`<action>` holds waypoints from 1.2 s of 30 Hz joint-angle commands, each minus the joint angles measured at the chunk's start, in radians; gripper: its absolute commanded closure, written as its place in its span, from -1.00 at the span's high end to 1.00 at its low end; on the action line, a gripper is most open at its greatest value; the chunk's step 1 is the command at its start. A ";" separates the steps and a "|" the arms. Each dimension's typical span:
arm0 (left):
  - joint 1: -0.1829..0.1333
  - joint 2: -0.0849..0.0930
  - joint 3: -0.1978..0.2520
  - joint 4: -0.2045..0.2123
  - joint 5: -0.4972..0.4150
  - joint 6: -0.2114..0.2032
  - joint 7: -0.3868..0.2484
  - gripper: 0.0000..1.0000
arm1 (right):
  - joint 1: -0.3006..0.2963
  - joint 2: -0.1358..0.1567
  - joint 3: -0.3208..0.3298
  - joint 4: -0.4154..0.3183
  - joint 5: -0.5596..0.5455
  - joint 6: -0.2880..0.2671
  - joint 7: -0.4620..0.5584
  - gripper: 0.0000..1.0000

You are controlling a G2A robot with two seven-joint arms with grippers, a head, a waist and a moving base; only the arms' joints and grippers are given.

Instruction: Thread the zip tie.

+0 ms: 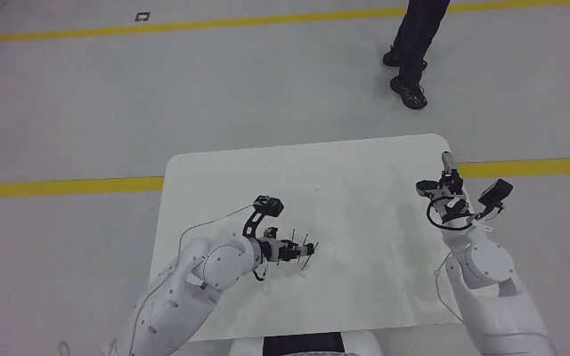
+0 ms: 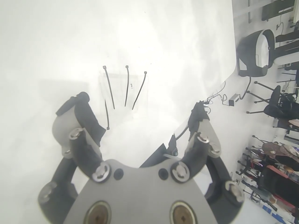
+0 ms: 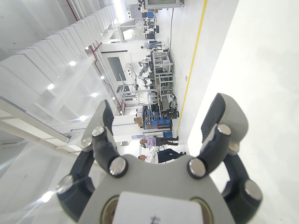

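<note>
1. On the white table (image 1: 356, 169), near the middle: zip ties (image 1: 303, 246), four, black, thin straps with small square heads.
2. Zip ties, as seen from the left wrist: three fanned ties (image 2: 126, 86) lie side by side, heads pointing away from the gripper. The fourth tie (image 2: 107, 115) lies closer in, head toward the gripper, just beside one finger. Every strap is straight and flat, its tail free of its head.
3. Clear sheet (image 2: 119, 78): a faint rectangular outline under the three fanned ties. What it is made of cannot be told.
4. Left gripper (image 1: 287, 250) (image 2: 140, 103): low over the table, just short of the ties and pointed at them. The jaws are spread wide with nothing between them; the dark fingers (image 2: 88, 117) touch no strap.
5. Right gripper (image 1: 435, 175) (image 3: 161, 106): at the table's right edge, well apart from the ties, aimed outward toward the room. The jaws are spread apart and hold nothing.
6. Yellow floor line (image 1: 80, 187): runs across the grey floor and passes behind the table on both sides.
</note>
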 commanded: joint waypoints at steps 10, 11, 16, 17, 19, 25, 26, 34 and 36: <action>-0.045 -0.004 0.062 0.040 0.007 -0.024 -0.037 1.00 | 0.000 0.000 0.000 0.000 0.000 0.000 0.000 1.00; -0.049 -0.004 0.063 0.040 0.024 -0.014 -0.030 1.00 | 0.000 0.000 0.000 0.000 0.000 0.000 0.000 1.00; -0.049 -0.004 0.063 0.040 0.024 -0.014 -0.030 1.00 | 0.000 0.000 0.000 0.000 0.000 0.000 0.000 1.00; -0.049 -0.004 0.063 0.040 0.024 -0.014 -0.030 1.00 | 0.000 0.000 0.000 0.000 0.000 0.000 0.000 1.00; -0.049 -0.004 0.063 0.040 0.024 -0.014 -0.030 1.00 | 0.000 0.000 0.000 0.000 0.000 0.000 0.000 1.00; -0.049 -0.004 0.063 0.040 0.024 -0.014 -0.030 1.00 | 0.000 0.000 0.000 0.000 0.000 0.000 0.000 1.00; -0.047 -0.004 0.064 0.041 0.021 -0.018 -0.027 1.00 | 0.000 0.000 0.000 0.000 0.000 0.000 0.000 1.00; -0.067 -0.004 0.090 0.076 -0.014 -0.056 -0.037 1.00 | 0.000 0.000 0.000 0.000 0.000 0.000 0.000 1.00; -0.067 -0.004 0.090 0.076 -0.014 -0.056 -0.037 1.00 | 0.000 0.000 0.000 0.000 0.000 0.000 0.000 1.00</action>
